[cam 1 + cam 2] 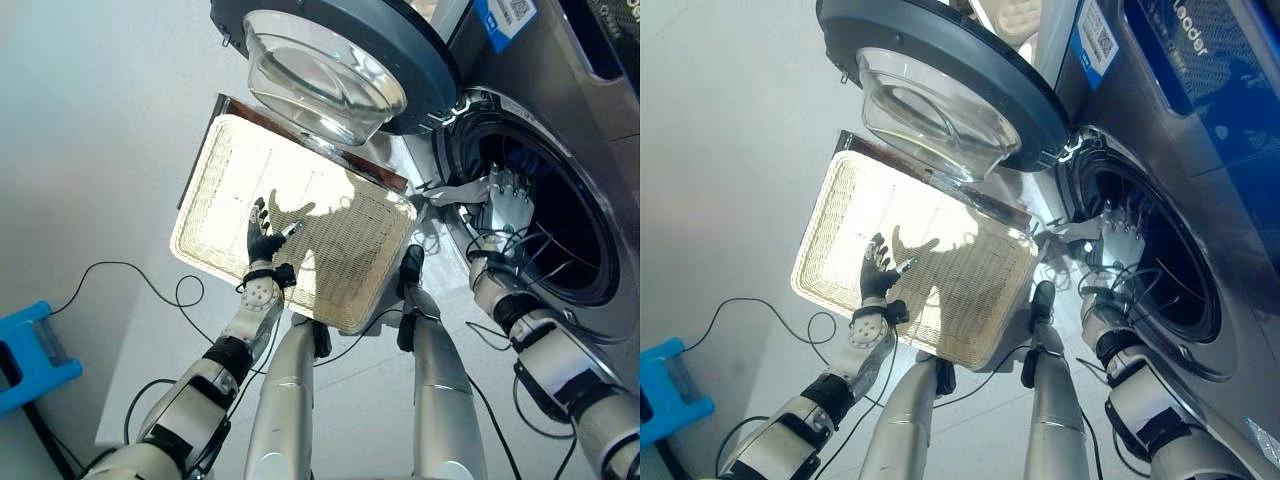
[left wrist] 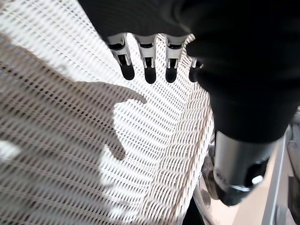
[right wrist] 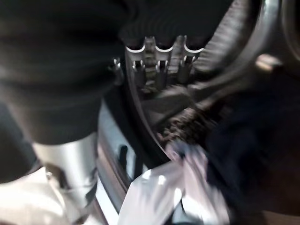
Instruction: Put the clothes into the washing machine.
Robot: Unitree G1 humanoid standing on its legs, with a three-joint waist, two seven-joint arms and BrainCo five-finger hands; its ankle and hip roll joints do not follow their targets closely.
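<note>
The right hand (image 1: 510, 205), fingers straight at the washing machine (image 1: 560, 170) mouth, seems to be feeding in the clothes (image 3: 187, 183) (a pale piece hangs over the rim); next, push it inside, while the left hand (image 1: 262, 240) hovers spread over the empty basket (image 1: 220, 170).

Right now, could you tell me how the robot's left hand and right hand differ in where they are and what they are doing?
The left hand hovers over the wicker basket; the right hand is at the washing machine's drum opening. The left hand has bare weave beneath; the right hand has a pale cloth beside it. Both have straight fingers.

Head eyes look down; wrist cameras close, perhaps blurred.
</note>
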